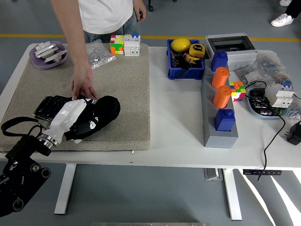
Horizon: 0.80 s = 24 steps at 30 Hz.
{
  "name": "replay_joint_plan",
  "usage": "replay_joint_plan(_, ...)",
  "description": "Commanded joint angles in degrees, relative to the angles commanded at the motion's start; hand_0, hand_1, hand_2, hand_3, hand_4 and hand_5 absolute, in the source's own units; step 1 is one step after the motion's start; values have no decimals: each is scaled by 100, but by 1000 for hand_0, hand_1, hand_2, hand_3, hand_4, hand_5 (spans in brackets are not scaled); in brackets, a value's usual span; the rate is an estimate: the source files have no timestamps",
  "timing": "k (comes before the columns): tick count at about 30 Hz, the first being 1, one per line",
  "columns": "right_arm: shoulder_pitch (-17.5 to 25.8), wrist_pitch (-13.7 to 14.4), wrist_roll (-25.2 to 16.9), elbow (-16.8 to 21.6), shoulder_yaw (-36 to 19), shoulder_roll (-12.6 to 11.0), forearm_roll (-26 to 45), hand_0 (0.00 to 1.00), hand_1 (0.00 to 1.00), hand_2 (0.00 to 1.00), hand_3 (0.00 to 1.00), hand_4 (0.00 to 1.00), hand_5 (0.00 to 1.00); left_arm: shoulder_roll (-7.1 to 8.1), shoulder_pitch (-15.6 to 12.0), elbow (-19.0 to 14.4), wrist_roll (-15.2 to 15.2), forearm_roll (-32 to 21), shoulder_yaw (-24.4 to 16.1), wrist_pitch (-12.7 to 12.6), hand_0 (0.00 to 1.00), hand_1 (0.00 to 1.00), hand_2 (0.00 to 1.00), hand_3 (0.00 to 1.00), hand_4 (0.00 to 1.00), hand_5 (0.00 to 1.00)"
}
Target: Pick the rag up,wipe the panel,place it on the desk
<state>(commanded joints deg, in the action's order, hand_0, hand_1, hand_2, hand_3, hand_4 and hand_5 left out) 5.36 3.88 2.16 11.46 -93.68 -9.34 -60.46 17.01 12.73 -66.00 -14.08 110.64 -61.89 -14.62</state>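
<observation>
Rag (101, 113): black cloth, bunched, on the beige mat near its front edge, right end of the panel, under the robot hand
Left robot hand (75, 117): white-backed, comes in from lower left, fingers closed down on the rag, pressing it onto the panel
Panel (49, 107): dark flat panel on the mat, left part bare, right part covered by rag and hand
Person's hand (83, 88): reaches down from the far side, fingertips touching the panel's far edge just beside the robot hand
Mat (122, 80): beige, covers left half of the counter
Purple dish (37, 60): far left corner of the mat, holds white parts
Plastic bag (98, 54): clear, small metal bits inside, far edge of mat
Cube (125, 44): coloured puzzle cube beside a white block-shaped device, far edge of mat
Counter (176, 127): white, bare middle strip right of the mat
Blue bin (186, 59): holds yellow ball and tape measure
Grey rack (218, 117): blue and orange pieces along it
Right arm: out of frame
</observation>
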Motion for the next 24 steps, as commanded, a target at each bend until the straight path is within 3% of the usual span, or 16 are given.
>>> replay_joint_plan(12,3,0,2,-3,11,-2,13,771,625,675,567,975,466,-3,-48,276,-98,-67,-440,-39,288,220,523,373,12,2)
replay_joint_plan(24,9,-3,8,-11,25,1,17,770,625,675,568,975,466,41,-13,822,-178,-122,-966,-7,289,220,522,373,12,2)
